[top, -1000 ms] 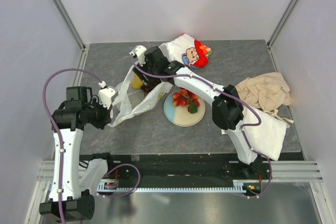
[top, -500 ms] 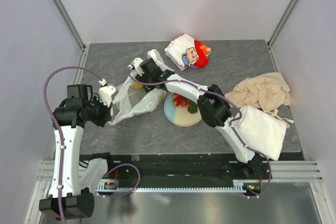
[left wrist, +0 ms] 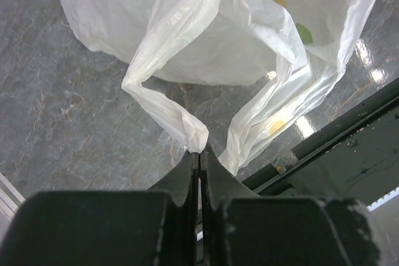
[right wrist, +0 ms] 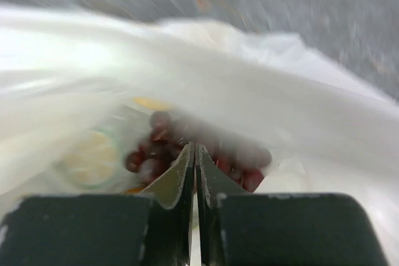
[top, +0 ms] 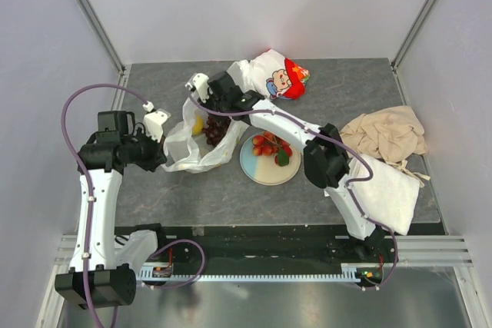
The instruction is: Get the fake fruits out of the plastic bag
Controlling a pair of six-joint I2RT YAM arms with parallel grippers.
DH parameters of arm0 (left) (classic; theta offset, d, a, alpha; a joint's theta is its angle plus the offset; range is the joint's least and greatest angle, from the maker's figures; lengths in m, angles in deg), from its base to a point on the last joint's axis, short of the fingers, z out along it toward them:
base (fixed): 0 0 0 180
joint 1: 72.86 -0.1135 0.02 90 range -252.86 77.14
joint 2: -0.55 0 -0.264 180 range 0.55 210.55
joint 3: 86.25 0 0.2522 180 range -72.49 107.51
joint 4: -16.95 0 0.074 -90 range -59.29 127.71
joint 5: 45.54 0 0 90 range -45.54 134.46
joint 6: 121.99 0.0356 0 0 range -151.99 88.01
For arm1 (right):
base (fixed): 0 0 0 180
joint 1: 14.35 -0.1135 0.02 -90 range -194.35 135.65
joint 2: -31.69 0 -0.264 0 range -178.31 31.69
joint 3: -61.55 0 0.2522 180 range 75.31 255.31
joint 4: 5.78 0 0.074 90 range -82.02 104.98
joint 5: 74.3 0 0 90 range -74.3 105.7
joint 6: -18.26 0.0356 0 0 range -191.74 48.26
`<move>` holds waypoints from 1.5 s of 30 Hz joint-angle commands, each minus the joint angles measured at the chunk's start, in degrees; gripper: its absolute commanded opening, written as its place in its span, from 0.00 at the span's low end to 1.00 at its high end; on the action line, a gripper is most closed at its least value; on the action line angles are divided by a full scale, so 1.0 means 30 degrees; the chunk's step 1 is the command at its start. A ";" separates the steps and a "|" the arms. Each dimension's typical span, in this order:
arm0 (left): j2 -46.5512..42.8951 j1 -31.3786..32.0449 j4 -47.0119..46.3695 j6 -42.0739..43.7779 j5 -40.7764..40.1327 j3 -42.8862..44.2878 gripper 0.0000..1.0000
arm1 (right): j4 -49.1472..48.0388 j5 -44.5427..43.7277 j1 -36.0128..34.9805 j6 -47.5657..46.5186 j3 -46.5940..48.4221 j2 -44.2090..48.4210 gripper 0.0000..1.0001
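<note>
My left gripper (left wrist: 199,154) is pinched shut on a loop handle of the thin, crinkly, translucent plastic bag (left wrist: 206,35). My right gripper (right wrist: 194,154), jaws together, is over the grapes in the bag's mouth. Inside lie one knobbly purple grape bunch (top: 214,133) and one yellow lemon (top: 198,124). The grey marbled table (top: 154,86), white-walled, bears one round plate (top: 265,173) of glossy, round red fruits.

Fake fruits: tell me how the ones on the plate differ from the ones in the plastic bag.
On the plate lie round red fruits and a green piece; in the plastic bag sit a dark grape bunch and a yellow fruit. The plate's fruits are uncovered; the bag's are ringed by white film. Both groups are small beside the plate.
</note>
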 commanded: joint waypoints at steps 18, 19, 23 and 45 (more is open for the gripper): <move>-0.0207 -0.0021 -0.2629 -0.2564 0.0496 0.0240 0.02 | -0.0030 0.3631 -0.0116 0.1565 -0.2271 0.4318 0.49; -0.0207 -0.0021 -0.2629 -0.2594 0.0467 0.0240 0.02 | -0.0030 0.3190 -0.0116 0.1564 -0.1805 0.3502 0.53; -0.0382 -0.0021 -0.2599 -0.2828 0.0496 0.0123 0.02 | -0.0088 0.1605 -0.0087 0.1361 -0.0455 0.1593 0.65; -0.0062 -0.0021 -0.2774 -0.3354 0.0349 -0.0083 0.02 | -0.0646 0.2361 -0.0233 -0.0547 0.0751 0.2401 0.07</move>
